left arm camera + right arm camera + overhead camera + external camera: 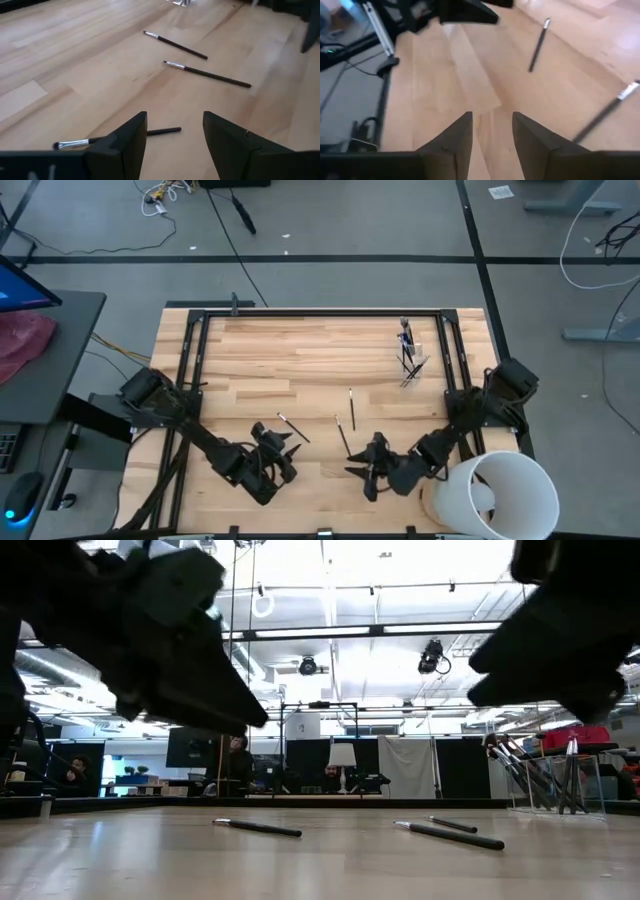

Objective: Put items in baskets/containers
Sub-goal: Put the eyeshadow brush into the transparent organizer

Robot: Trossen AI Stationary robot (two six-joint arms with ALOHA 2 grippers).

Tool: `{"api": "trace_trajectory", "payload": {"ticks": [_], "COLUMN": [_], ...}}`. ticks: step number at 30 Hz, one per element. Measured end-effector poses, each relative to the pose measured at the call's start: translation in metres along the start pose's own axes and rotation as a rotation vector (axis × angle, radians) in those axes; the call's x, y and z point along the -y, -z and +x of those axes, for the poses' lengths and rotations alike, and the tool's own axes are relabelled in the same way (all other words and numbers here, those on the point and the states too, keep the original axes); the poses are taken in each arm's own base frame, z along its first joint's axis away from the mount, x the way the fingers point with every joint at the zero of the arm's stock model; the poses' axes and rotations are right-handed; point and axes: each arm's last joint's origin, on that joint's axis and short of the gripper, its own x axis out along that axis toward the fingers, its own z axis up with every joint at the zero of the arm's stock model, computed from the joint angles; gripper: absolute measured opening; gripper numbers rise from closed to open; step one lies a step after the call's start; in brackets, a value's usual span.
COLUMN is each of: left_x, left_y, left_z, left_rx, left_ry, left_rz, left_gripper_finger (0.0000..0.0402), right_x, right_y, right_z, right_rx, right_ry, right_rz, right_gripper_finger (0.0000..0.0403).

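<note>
On the bench (300,350), the left hand (287,452) hovers released, nothing in it, well left of the clear cup (411,363). Three makeup brushes (351,408) lie loose nearer the cup. The right hand (365,473) hovers released, empty. The cup holds several brushes upright.

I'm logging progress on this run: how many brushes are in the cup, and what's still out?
Done: several brushes already stand in the clear cup, count unclear. In hand: nothing; the left end effector and right end effector both hover open and empty near the table's front. Left: three brushes lie loose on the wood.
</note>
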Motion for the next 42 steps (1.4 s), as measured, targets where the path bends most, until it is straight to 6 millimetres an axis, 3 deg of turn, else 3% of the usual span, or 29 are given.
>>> {"api": "trace_trajectory", "payload": {"ticks": [6, 15, 21, 26, 32, 42], "left_x": [0.0, 0.006, 0.003, -0.021, -0.047, -0.046], "left_y": [0.002, -0.001, -0.003, 0.007, 0.013, 0.013], "left_z": [-0.005, 0.0, 0.017, 0.028, 0.028, 0.027], "left_rx": [-0.118, -0.114, -0.051, 0.069, 0.252, 0.245], "left_ry": [0.057, 0.111, 0.213, 0.282, 0.117, 0.144], "left_rz": [0.107, 0.192, 0.145, 0.038, -0.052, -0.081], "left_gripper_finger": [0.0197, 0.0171, 0.0113, 0.0078, 0.0065, 0.0064], "right_x": [-0.002, -0.01, 0.001, 0.009, 0.025, 0.052], "right_y": [0.027, 0.024, 0.022, 0.022, 0.019, 0.027], "right_z": [0.005, 0.023, 0.035, 0.043, 0.058, 0.075], "right_rx": [-0.035, -0.025, 0.004, 0.022, 0.051, -0.018], "right_ry": [0.049, 0.167, 0.242, 0.293, 0.381, 0.49], "right_rz": [-0.071, -0.199, -0.175, -0.171, -0.141, -0.168], "right_gripper_finger": [0.0149, 0.0176, 0.0189, 0.019, 0.019, 0.0182]}}
